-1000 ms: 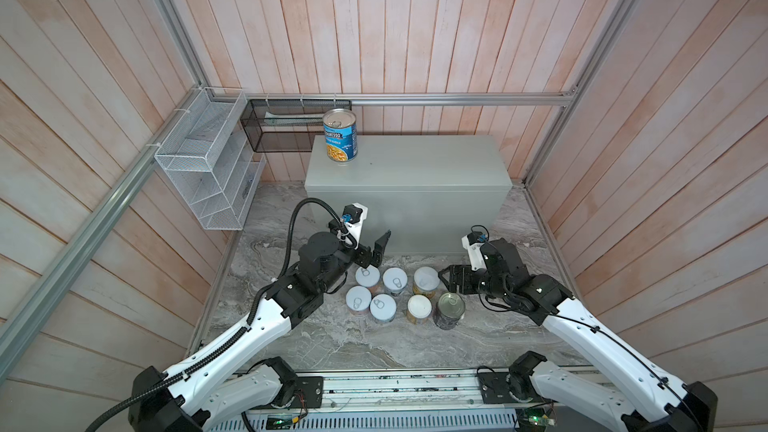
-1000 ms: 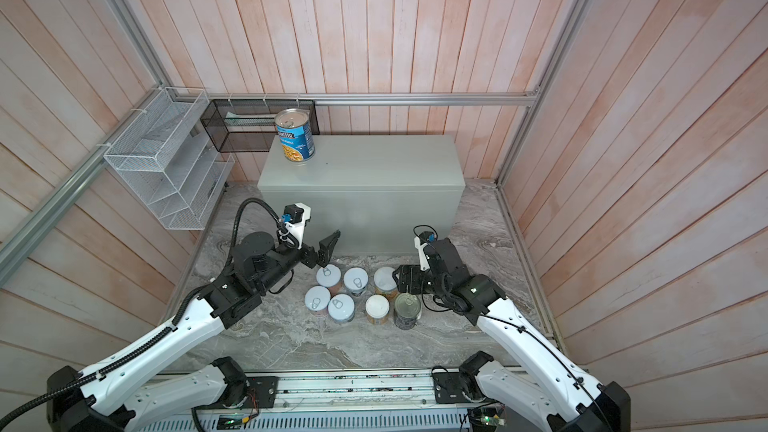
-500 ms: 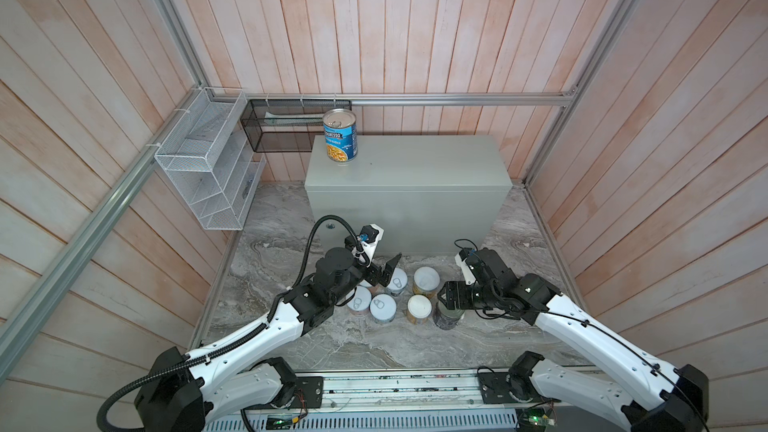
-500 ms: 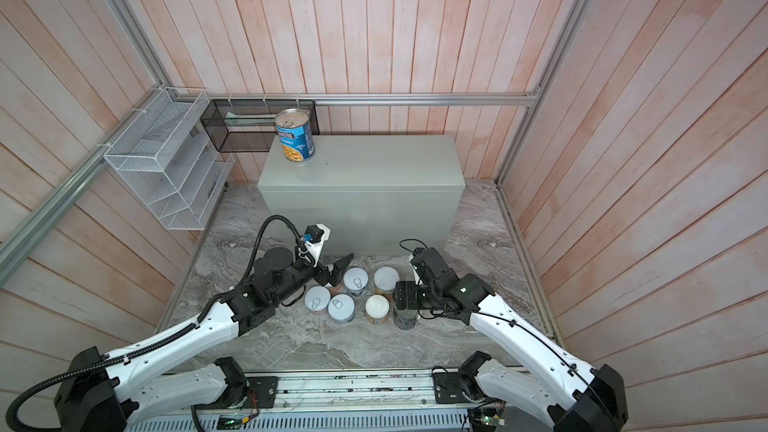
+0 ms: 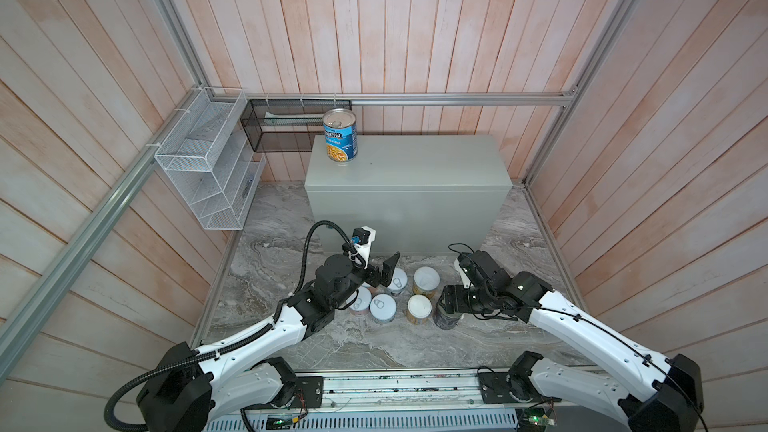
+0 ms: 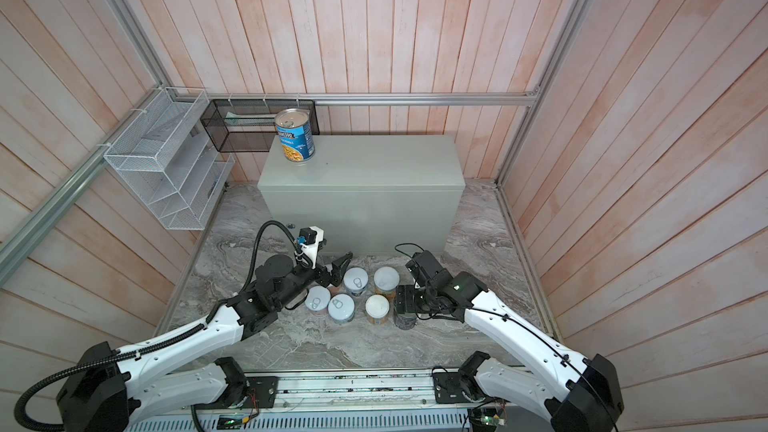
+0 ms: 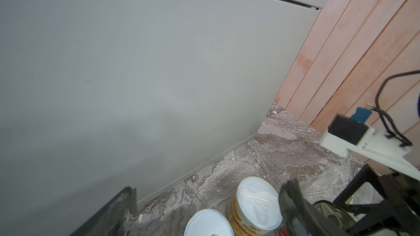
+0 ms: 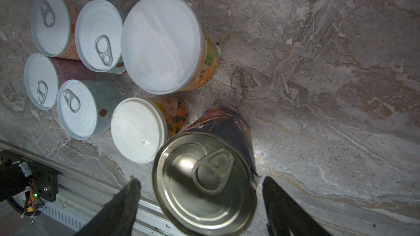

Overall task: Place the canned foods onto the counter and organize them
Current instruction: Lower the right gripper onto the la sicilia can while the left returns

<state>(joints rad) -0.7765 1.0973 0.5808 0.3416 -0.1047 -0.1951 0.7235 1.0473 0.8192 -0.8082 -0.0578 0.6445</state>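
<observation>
My right pincer (image 8: 200,180) straddles the navy can (image 8: 205,169), jaws apart, unclamped; closing off-centre may tip it against the neighbouring white-lidded can (image 8: 138,130).

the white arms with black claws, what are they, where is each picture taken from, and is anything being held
They are two robot arms, each ending in a two-fingered gripper. Both top views come from one camera overhead, looking down on the whole booth. The other two pictures come from small cameras on the arms' wrists, so they look along the fingers.

On the marble floor stand seven cans: four short pull-tab cans, two white-lidded cans and a navy can. A blue can already stands on the grey counter.

The left gripper is open and empty by the short cans. The right gripper has its jaws on either side of the navy can, with gaps showing, so nothing is held yet.
</observation>
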